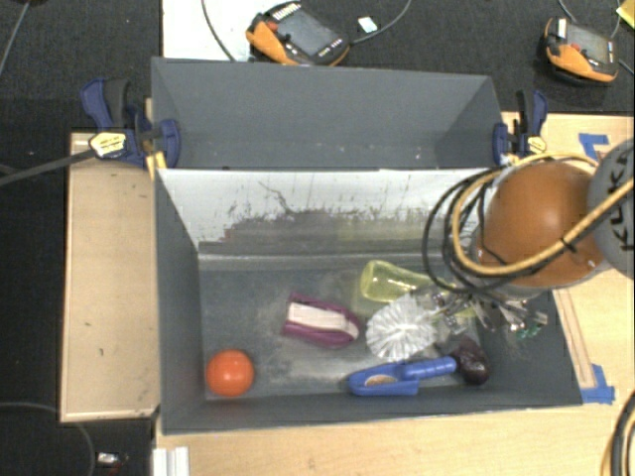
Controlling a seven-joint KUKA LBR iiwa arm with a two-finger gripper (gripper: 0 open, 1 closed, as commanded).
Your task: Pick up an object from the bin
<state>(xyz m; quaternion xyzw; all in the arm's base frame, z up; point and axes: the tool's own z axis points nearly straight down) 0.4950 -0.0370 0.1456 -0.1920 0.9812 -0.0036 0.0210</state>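
The only writing that can be read stands on the grey link of the arm [617,201] at the right edge. Large dark capitals run along its casing, and the letters "KUK" show before the frame cuts the word off. A small yellow tag [106,144] at the bin's upper left corner carries dark marks too small to make out. Three orange-and-black handheld devices [298,36] [580,48] lie on the dark surface [99,18] behind the bin. Whatever is printed on their dark faces is too fine to read.
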